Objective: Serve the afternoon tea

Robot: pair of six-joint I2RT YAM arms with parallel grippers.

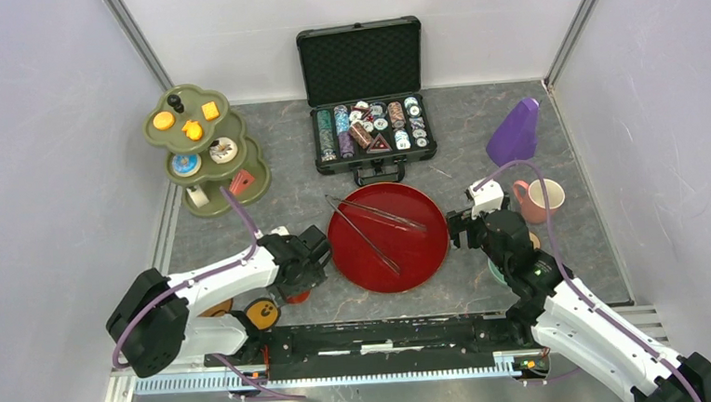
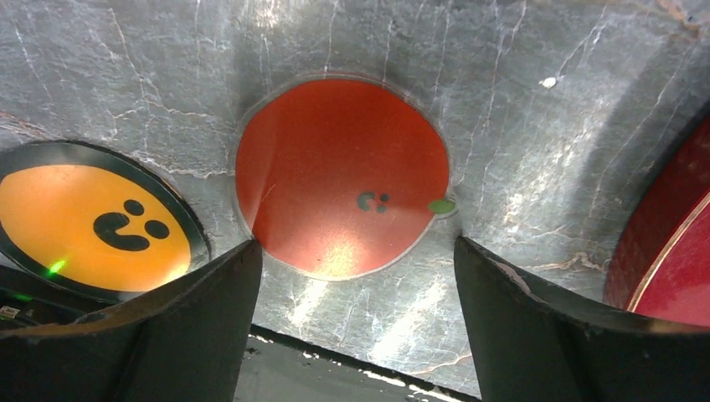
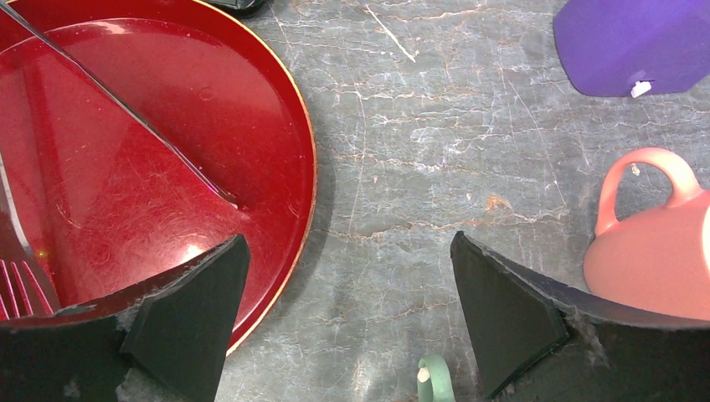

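The olive-green three-tier stand [image 1: 204,147] stands at the back left with orange biscuits [image 1: 193,129] on top, donuts [image 1: 223,150] in the middle and a cake slice [image 1: 241,181] below. My left gripper [image 1: 307,267] [image 2: 356,264] is open and empty, hovering over a red-orange saucer [image 2: 343,176] [image 1: 297,297]; an orange smiley saucer [image 2: 92,222] [image 1: 262,311] lies beside it. My right gripper [image 1: 460,225] [image 3: 347,272] is open and empty above bare table between the tray and the pink cup [image 1: 540,199] [image 3: 657,255]. A teal cup's handle [image 3: 435,381] shows below it.
The dark-red tray [image 1: 429,252] [image 3: 276,109] lies in the middle with metal tongs [image 1: 372,223] on it. An open black case of poker chips [image 1: 371,130] stands behind. A purple object [image 1: 515,133] [image 3: 636,42] lies at the back right. Walls close in both sides.
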